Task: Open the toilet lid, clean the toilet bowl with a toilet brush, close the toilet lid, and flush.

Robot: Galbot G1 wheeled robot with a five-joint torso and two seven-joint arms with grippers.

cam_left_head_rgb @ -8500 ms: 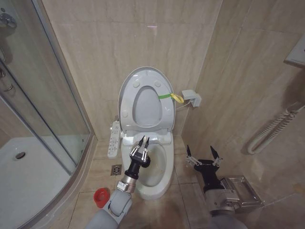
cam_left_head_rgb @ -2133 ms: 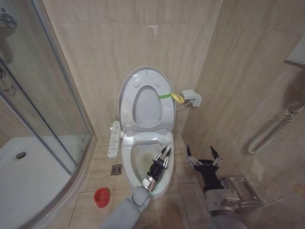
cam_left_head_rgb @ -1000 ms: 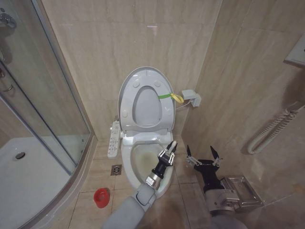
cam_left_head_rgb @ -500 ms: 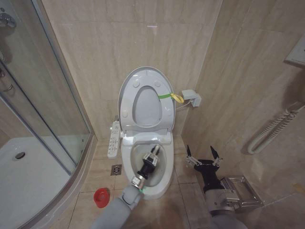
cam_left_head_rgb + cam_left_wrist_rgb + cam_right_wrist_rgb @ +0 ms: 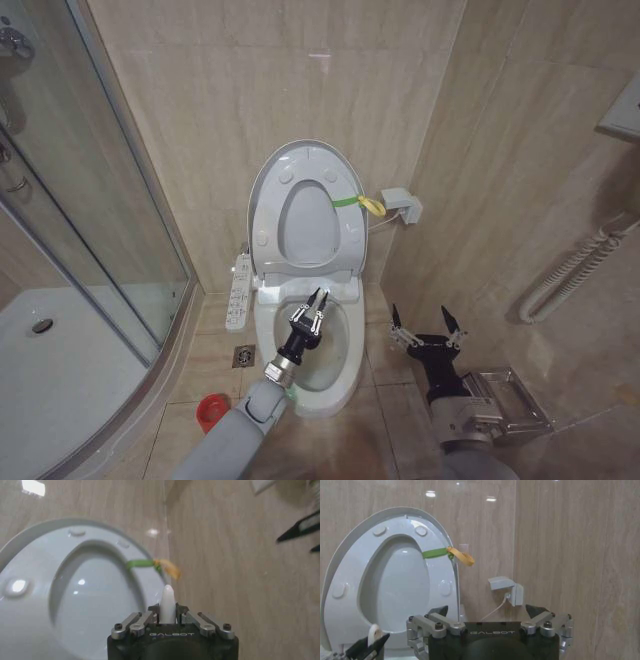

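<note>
Head view shows our left gripper (image 5: 316, 299) clamping the toilet brush (image 5: 167, 603) handle over the toilet bowl (image 5: 345, 345); light, stiff, slippery; our right gripper (image 5: 424, 322) waits spread.

Toilet lid (image 5: 305, 205) standing upright behind the toilet bowl (image 5: 345, 345); left end effector (image 5: 311, 307) hovering over the bowl; right end effector (image 5: 424, 325) sitting right of it.

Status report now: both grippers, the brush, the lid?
Left gripper shut on brush, over the bowl. Right gripper open, idle beside the toilet. Lid up against the wall. Nothing in the way.
</note>
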